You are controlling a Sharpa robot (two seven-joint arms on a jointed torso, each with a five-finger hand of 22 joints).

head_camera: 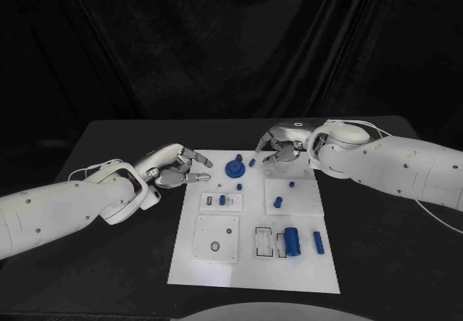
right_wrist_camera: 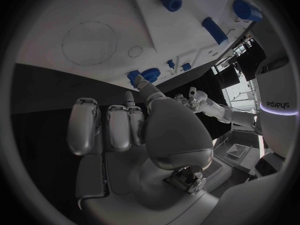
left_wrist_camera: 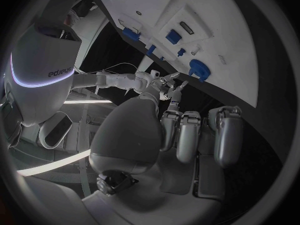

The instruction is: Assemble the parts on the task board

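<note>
Board [head_camera: 253, 267] mid-frame on the tabletop. Left hand [head_camera: 178, 167] at its upper left, fingers apart, empty. Right hand [head_camera: 280, 148] at the upper edge; grasp unclear. Blue parts [head_camera: 292, 241] mostly loose, so assembly looks barely begun.

Right hand [right_wrist_camera: 140, 130] beside task board [right_wrist_camera: 75, 20]
</note>
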